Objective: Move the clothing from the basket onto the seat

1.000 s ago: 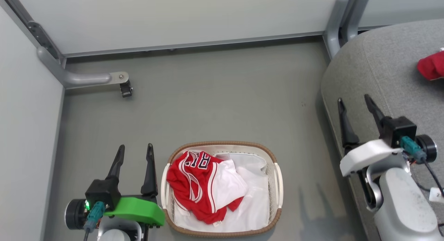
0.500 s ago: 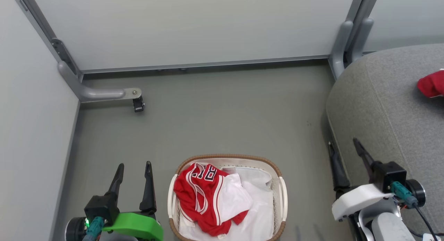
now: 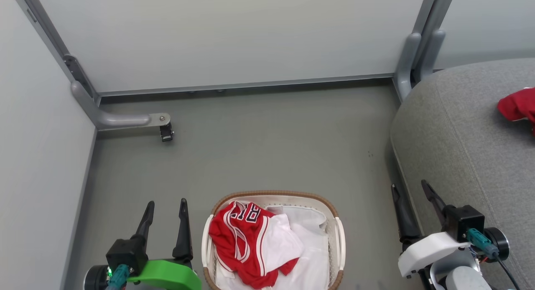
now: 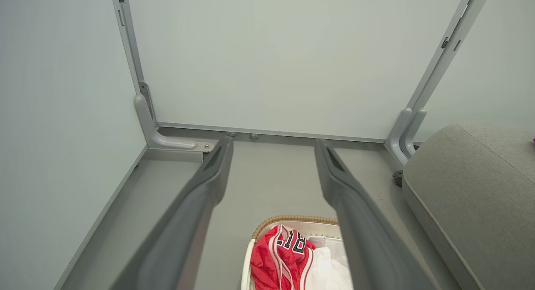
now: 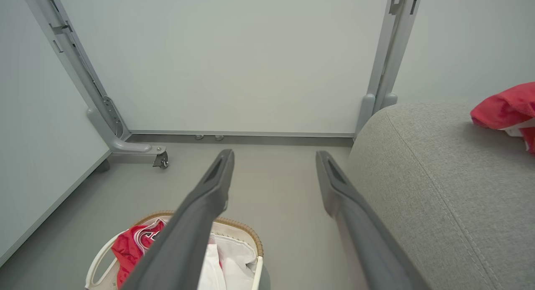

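Left hand [image 3: 167,202]: mine, empty, fingers spread, just left of the basket [image 3: 271,194]. Right hand [image 3: 408,184]: also spread and empty, at the near edge of the seat [image 3: 459,135]. One jersey [image 3: 238,240] lies in the basket on a white sheet [image 3: 311,260]. Farther right, a second jersey [image 3: 516,106] rests on the seat.

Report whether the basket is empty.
Not empty: a crumpled red jersey lies inside the basket, on white cloth.
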